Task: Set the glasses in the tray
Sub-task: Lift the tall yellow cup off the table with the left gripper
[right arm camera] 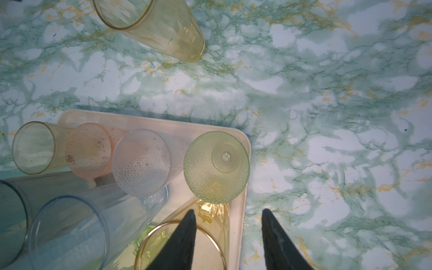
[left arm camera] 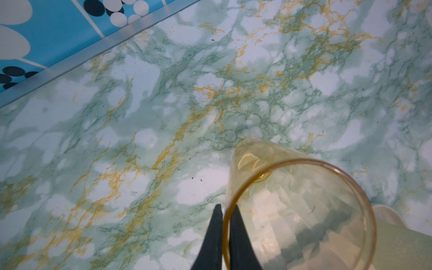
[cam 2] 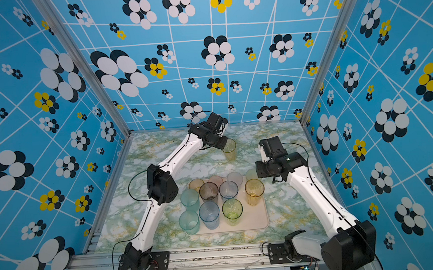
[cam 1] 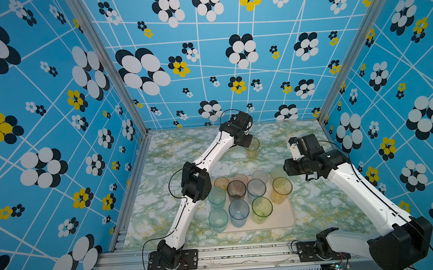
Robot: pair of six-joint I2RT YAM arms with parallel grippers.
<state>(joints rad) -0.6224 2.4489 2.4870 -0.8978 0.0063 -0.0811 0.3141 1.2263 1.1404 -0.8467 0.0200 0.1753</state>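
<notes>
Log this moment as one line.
left end effector: shut on yellow tumbler rim, outside tray | right end effector: open, empty, above tray corner

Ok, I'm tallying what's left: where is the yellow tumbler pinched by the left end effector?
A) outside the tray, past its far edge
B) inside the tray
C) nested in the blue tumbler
A: in a top view the yellow tumbler, rim in the left end effector, sits beyond the tray.

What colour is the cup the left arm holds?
The cup is see-through pale yellow, clearest in the left wrist view.
</notes>
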